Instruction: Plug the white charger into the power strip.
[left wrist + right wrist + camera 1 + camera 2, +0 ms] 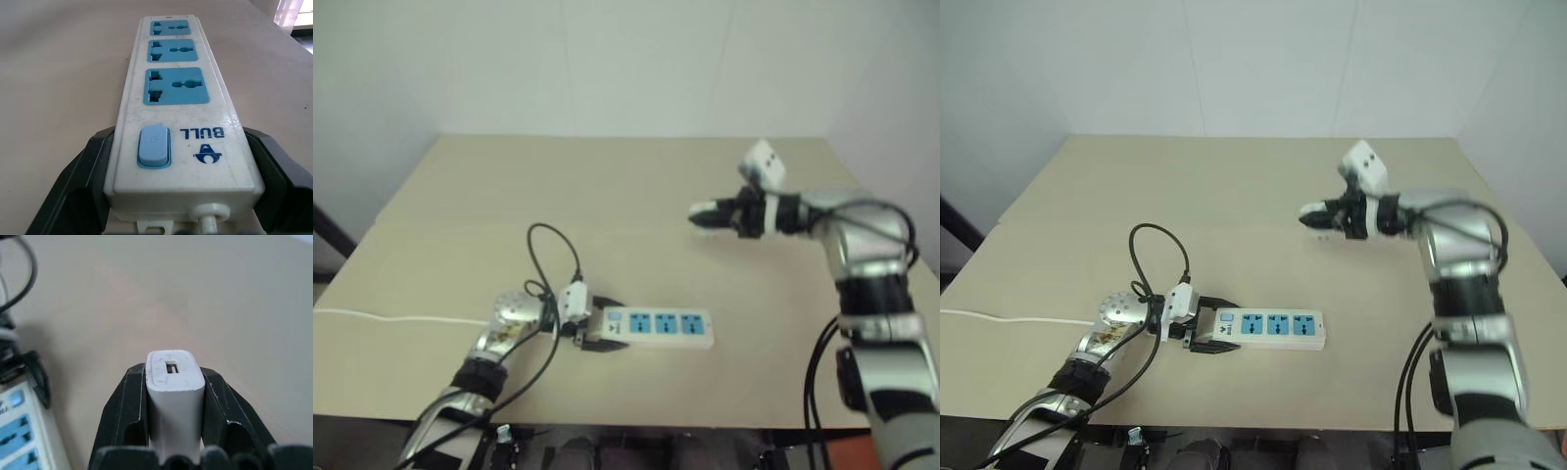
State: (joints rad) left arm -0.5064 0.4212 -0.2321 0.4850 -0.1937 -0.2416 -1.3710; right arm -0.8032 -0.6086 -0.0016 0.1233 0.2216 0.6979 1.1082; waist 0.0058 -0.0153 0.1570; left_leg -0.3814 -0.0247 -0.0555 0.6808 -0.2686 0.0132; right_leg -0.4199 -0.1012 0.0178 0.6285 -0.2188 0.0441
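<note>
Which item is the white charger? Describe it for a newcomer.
Above the tan table, find the right gripper, raised clear of the long white power strip. The small white plastic cube clamped between its black fingers is the charger, with one slot in its end face.

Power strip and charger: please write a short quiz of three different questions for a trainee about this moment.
1. True or false: the white charger is already plugged into the power strip.
2. Which pincer grips the strip's switch end?
A. the left pincer
B. the right pincer
3. Fill in: the strip has ___ blue socket faces.

Key:
1. False; the right pincer holds it in the air, apart from the strip.
2. A
3. three
</note>
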